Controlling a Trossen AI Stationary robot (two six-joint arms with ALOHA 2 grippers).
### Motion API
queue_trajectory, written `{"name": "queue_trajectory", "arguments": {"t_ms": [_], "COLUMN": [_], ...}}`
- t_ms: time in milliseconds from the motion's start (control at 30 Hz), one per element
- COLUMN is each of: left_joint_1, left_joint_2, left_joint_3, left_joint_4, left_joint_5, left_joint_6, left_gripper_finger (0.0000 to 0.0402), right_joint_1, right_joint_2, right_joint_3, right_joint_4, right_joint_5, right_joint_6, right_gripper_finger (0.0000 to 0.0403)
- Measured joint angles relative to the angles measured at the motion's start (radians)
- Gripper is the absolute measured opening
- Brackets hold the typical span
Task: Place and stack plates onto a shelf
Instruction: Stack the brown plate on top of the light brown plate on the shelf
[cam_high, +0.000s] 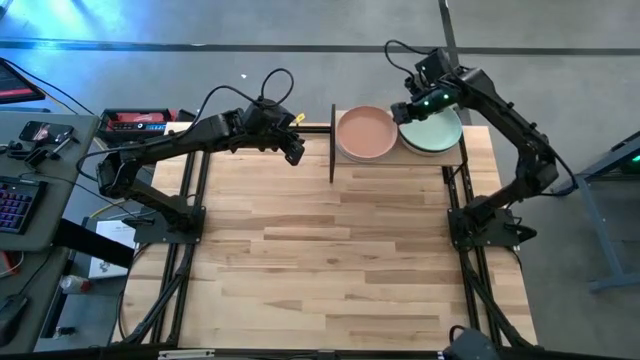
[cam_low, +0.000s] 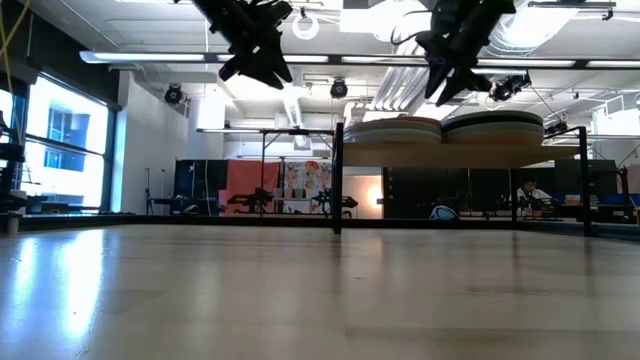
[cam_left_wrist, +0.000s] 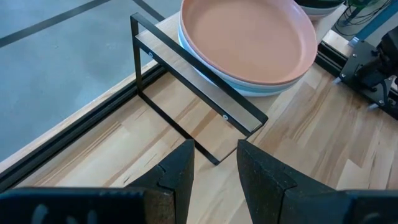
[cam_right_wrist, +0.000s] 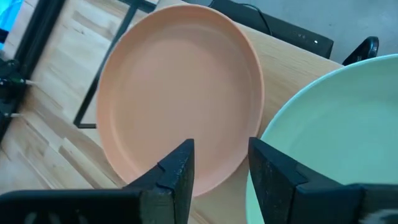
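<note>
The shelf (cam_high: 396, 160) stands at the table's far edge on thin black posts (cam_left_wrist: 186, 81). Two stacks of plates rest on its board. The left stack has a peach plate (cam_high: 365, 132) on top, with a pale plate (cam_left_wrist: 249, 89) under it. The right stack is topped by a mint green plate (cam_high: 437, 130). My right gripper (cam_high: 405, 112) hovers open above the gap between the two stacks, with the peach plate (cam_right_wrist: 180, 93) and the mint plate (cam_right_wrist: 336, 137) below it. My left gripper (cam_high: 293, 150) hangs open in the air just left of the shelf, and nothing is between its fingers (cam_left_wrist: 177, 180).
The two arm bases stand on black frame rails (cam_high: 190, 215) at the table's left and right sides. A side desk with a keyboard (cam_high: 15, 205) and tools lies beyond the left edge. In the low view the plate stacks (cam_low: 393, 128) sit raised above the plank tabletop (cam_low: 300, 290).
</note>
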Motion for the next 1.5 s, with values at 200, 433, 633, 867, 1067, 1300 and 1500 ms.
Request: {"name": "queue_trajectory", "arguments": {"t_ms": [200,433,633,867,1067,1300,1500], "left_joint_1": [0.0,-0.001,-0.001,-0.001,-0.001,-0.001,-0.001], "left_joint_2": [0.0,0.0,0.0,0.0,0.0,0.0,0.0], "left_joint_3": [0.0,0.0,0.0,0.0,0.0,0.0,0.0], "left_joint_4": [0.0,-0.019,-0.031,-0.033,-0.036,-0.066,-0.083], "left_joint_5": [0.0,0.002,0.014,0.053,0.053,0.053,0.059], "left_joint_6": [-0.001,-0.001,-0.028,-0.034,-0.034,-0.034,-0.034], "left_gripper_finger": [0.011,0.011,0.011,0.011,0.011,0.011,0.011], "right_joint_1": [0.029,0.109,0.148,0.199,0.21,0.21,0.21], "right_joint_2": [-0.02,-0.015,0.026,0.092,0.128,0.16,0.16], "right_joint_3": [0.0,0.0,0.0,0.0,0.0,-0.001,-0.001], "right_joint_4": [-0.001,-0.004,-0.052,-0.066,-0.07,-0.07,-0.057], "right_joint_5": [0.001,0.043,0.149,0.187,0.187,0.187,0.161], "right_joint_6": [0.023,0.019,0.055,0.064,0.066,0.071,0.059], "right_gripper_finger": [0.0129,0.0129,0.0129,0.0129,0.0129,0.0129,0.0129]}}
